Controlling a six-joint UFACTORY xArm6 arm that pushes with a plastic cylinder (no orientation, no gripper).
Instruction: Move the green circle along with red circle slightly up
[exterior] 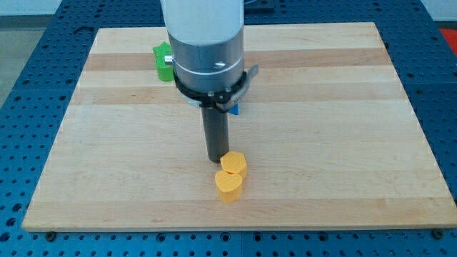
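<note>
My tip (216,159) rests on the wooden board (107,157) just left of and above a yellow hexagon block (233,163). A yellow heart block (228,185) lies right below the hexagon, touching it. A green block (163,60) shows at the view's top left of the arm, partly hidden, so I cannot make out its shape. A bit of a blue block (233,108) peeks out behind the arm's right side. No red circle shows; the arm hides the board behind it.
The arm's white and grey body (206,43) covers the board's top middle. The board lies on a blue perforated table (21,107).
</note>
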